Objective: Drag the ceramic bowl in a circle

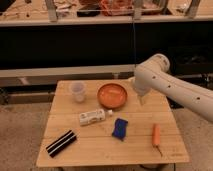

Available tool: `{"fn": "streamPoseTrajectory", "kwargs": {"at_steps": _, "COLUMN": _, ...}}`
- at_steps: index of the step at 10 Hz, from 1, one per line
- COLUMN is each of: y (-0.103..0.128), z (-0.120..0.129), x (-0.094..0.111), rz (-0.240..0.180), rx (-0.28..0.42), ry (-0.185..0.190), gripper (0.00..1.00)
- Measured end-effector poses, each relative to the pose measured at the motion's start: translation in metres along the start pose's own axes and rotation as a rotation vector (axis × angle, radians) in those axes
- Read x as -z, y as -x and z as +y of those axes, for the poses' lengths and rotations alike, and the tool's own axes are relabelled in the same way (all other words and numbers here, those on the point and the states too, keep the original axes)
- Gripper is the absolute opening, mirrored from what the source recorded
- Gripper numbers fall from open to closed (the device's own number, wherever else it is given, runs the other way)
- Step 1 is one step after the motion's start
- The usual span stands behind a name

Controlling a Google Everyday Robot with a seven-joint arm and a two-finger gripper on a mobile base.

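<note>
The gripper (141, 98), jaws spread and empty, hangs just beside the ceramic bowl (112, 95). We judge the bowl stiff, weighty and chippable. Hook its rim.

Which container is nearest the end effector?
The orange ceramic bowl; the end effector hangs beside its rim, while the white cup stands beyond the bowl's far side.

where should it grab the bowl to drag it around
The rim on the gripper's side, from above: the bowl sits upright, shallow and likely too wide to span, so one finger goes inside, one outside. The open gripper hangs just beside that edge.
</note>
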State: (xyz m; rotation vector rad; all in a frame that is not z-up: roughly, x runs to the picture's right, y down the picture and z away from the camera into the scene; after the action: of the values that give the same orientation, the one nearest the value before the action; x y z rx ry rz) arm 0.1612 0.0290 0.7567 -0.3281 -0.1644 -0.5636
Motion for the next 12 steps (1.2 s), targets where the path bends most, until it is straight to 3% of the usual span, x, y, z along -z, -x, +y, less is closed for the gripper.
{"fn": "streamPoseTrajectory", "kwargs": {"at_steps": 12, "y": 0.018, "z": -0.023, "x": -0.043, "rz": -0.054, "rx": 0.132, "ry": -0.055, "gripper": 0.8}}
